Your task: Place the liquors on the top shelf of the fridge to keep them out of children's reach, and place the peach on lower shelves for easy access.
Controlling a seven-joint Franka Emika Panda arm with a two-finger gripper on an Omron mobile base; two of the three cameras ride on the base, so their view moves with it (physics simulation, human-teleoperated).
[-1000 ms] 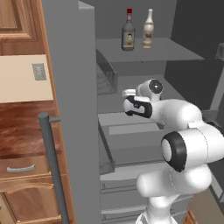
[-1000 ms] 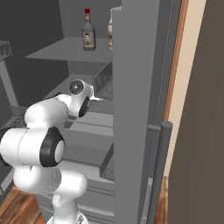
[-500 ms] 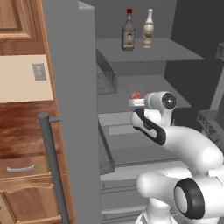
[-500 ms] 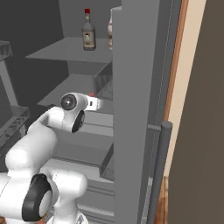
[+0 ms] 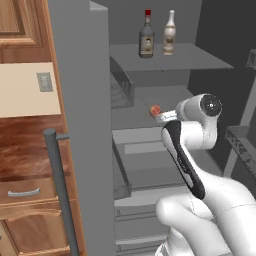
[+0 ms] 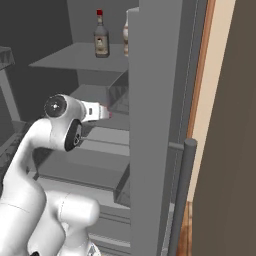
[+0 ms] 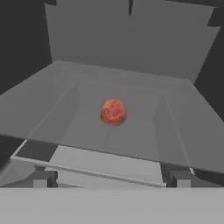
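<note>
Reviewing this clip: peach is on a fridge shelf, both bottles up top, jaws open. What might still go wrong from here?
1. The peach is round and lies free on a flat lower shelf; a nudge might send it rolling toward the shelf's front edge.
2. The open gripper sits level with that shelf edge, so a careless withdrawal may clip it.
3. The liquors stand on the top shelf above the arm; lifting while backing out might knock them.

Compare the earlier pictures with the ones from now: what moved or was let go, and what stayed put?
The arm's bend swung down and to the right, and the wrist drew back from the fridge. The peach now lies free on a lower shelf, ahead of the open tool, so it has been let go. The two liquors, dark and cream, stayed on the top shelf.
</note>
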